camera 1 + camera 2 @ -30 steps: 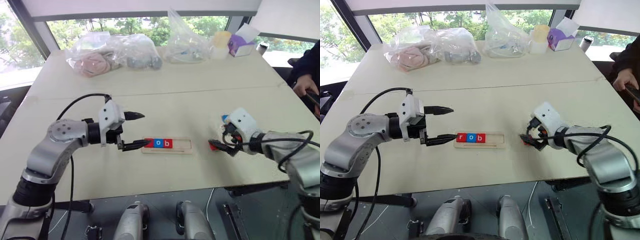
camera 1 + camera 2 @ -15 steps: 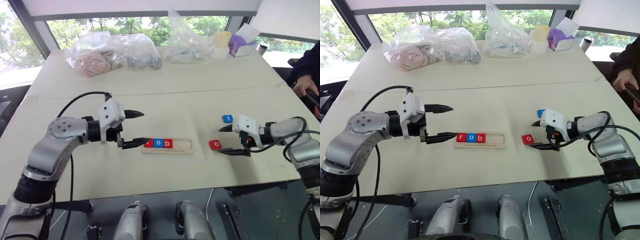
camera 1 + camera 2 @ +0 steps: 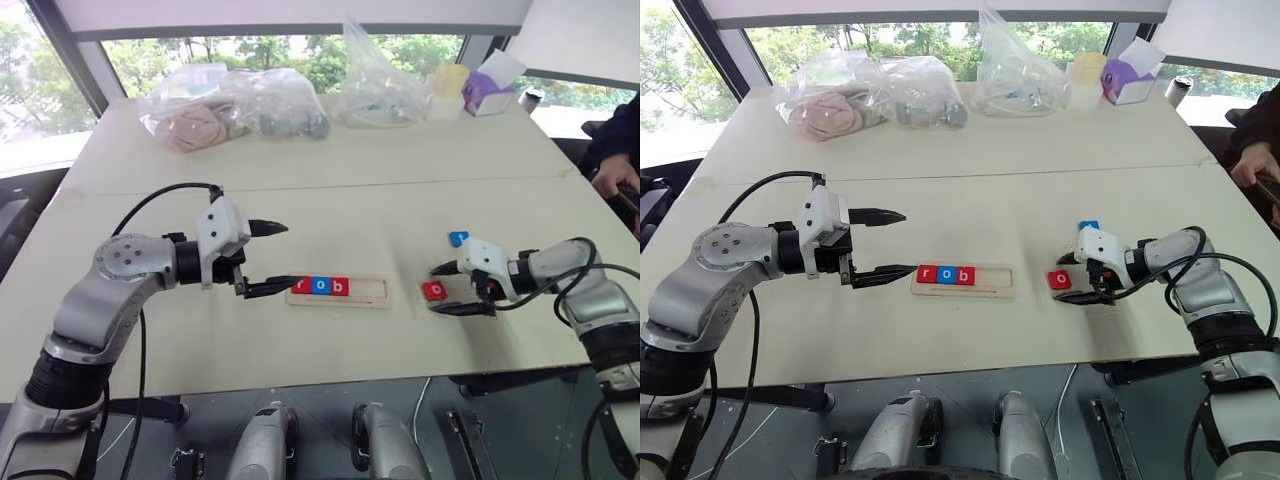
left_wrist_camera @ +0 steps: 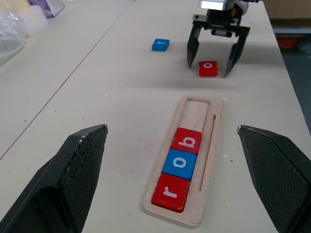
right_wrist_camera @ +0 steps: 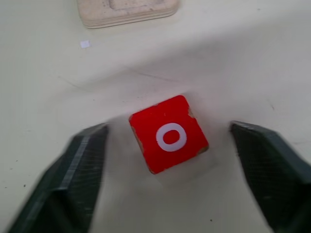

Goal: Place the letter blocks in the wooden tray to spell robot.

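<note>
Worktop: big pale table [image 3: 330,200], bags along its far edge.
What changed: our right gripper [image 3: 1077,279] dropped from above the red "o" block [image 3: 1059,279] to straddle it, fingers narrowing, not touching yet.
Meaning: fourth letter next; the long wooden tray [image 3: 340,291] mid-table reads r-o-b.
Blue "t" block [image 3: 458,238]: waiting just behind the red "o" block.
Left gripper [image 3: 272,258]: wide open, level, at the tray's left end.

two head cameras look down over the table [image 3: 400,215]; wrist cameras sit low and close, both catching the wooden tray [image 4: 194,160].
</note>
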